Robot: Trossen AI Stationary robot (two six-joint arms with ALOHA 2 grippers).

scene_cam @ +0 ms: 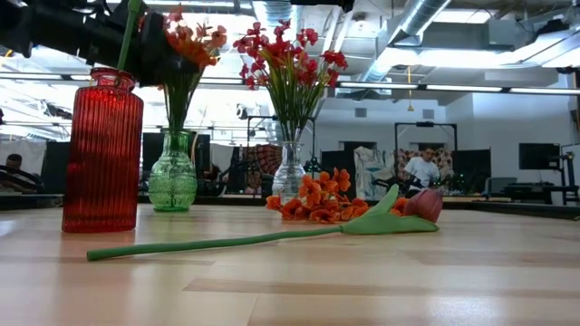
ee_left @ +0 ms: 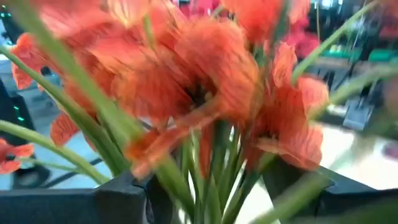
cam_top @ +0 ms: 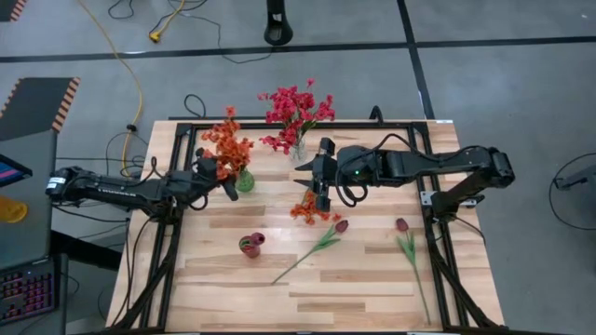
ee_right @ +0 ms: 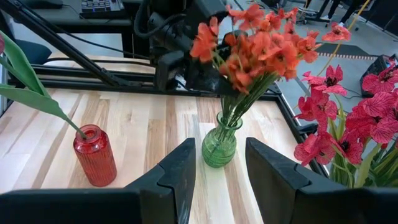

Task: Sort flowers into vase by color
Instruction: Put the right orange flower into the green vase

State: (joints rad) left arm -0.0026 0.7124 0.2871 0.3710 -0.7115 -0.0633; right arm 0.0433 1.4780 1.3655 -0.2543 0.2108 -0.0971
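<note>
Green ribbed glass vase [cam_top: 244, 180] holds orange blossom sprays [cam_top: 228, 144]. Clear glass vase [cam_top: 298, 152] holds pink-red sprays [cam_top: 296, 109]. Red ribbed glass vase [cam_top: 250, 245] holds one green stem.

Left gripper [cam_top: 219, 171] at orange sprays; fingers [ee_left: 118, 199] apart, stems between.

Right gripper [cam_top: 321, 195] fingers [ee_right: 177, 171] apart, above loose orange spray [cam_top: 312, 209] on wooden surface [cam_top: 372, 279].

Two dark red tulip buds [cam_top: 341, 226] [cam_top: 401, 224] lie on surface.

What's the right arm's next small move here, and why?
Probably keep the right gripper still while the left one finishes at the green vase. The right fingers are open and empty, and the left gripper is already at that vase's orange flowers.
</note>
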